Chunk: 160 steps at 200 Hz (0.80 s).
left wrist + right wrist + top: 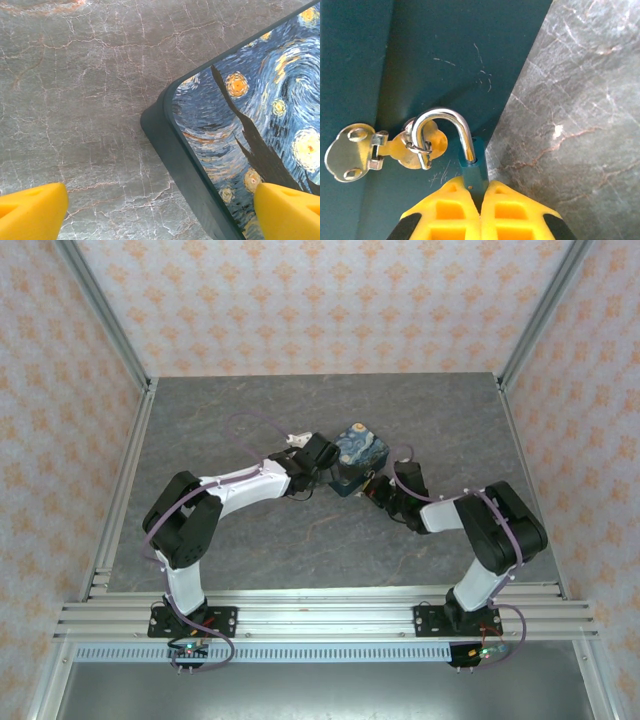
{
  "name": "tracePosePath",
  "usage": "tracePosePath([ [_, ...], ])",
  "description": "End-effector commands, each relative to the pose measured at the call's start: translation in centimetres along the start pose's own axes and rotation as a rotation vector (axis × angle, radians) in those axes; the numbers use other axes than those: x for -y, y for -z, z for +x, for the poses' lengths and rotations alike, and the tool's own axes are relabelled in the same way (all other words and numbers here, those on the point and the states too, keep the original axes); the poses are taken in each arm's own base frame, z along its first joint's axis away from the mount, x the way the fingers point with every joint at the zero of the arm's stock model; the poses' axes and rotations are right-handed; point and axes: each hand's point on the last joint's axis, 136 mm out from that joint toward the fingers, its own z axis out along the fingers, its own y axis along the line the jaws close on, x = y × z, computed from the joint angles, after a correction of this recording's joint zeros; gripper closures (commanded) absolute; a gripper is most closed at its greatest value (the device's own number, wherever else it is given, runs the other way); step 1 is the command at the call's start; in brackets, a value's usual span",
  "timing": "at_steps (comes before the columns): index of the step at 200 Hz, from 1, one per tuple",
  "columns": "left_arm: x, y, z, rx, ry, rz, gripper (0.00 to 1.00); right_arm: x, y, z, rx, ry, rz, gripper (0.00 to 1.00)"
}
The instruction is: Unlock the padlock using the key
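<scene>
Right hand [481, 189] pinches padlock [471, 167] hanging on painted box [260, 115]

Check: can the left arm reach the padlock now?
Probably not: the padlock hangs on the box side facing the right gripper, which clamps its body; the left gripper sits at another corner.

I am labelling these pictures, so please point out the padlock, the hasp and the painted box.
padlock [474, 167]: right wrist view, on its small teal body above the yellow fingers.
hasp [348, 152]: right wrist view, on its silver plate left of the hinge.
painted box [260, 115]: left wrist view, on its starry-night top.
</scene>
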Motion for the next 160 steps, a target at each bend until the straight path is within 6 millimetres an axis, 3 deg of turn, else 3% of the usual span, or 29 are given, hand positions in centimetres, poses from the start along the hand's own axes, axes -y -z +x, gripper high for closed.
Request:
tracePosePath([
  [1, -3.3, -1.5, 2.8, -0.075, -0.040, -0.119, 0.05, -0.9, -0.3, -1.9, 0.054, -0.018, -0.020, 1.00],
  [104, -3.4, -1.8, 3.1, -0.082, -0.047, -0.120, 0.05, -1.4, -0.2, -4.1, 0.069, -0.028, -0.028, 1.00],
  [160, -2.4, -0.9, 2.2, -0.072, -0.056, -0.086, 0.05, 1.2, 2.4, -3.0, 0.067, -0.067, 0.003, 1.00],
])
